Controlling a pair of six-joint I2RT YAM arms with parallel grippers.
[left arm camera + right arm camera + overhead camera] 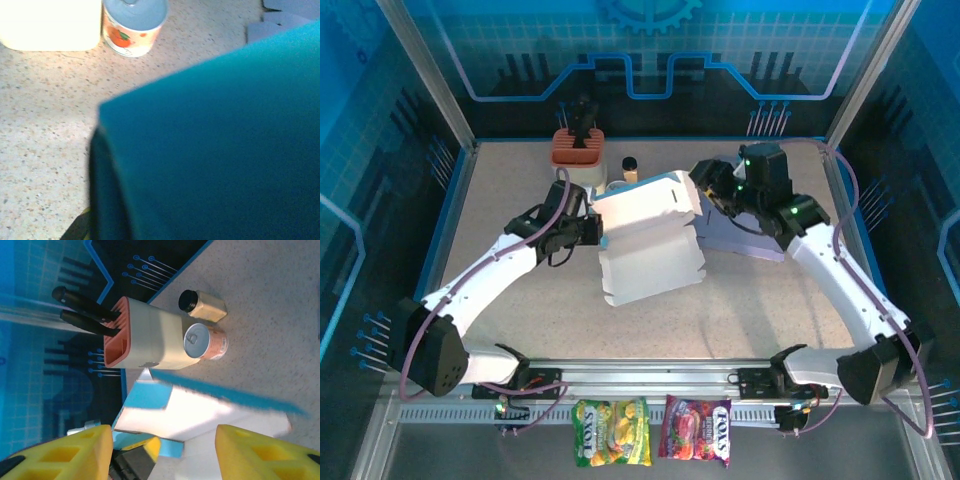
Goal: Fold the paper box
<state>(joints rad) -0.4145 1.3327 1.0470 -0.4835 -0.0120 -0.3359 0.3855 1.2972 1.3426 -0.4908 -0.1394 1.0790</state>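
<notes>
While the paper box (650, 235) appears half-folded | left gripper (592, 230) pinches its edge | right gripper (708, 188) spread apart | lid unclosed.

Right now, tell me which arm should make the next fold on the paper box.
Right. The right gripper is open beside the raised rear flap of the paper box, free to push it. The left gripper is shut on the box's left edge, apparently steadying it.
</notes>
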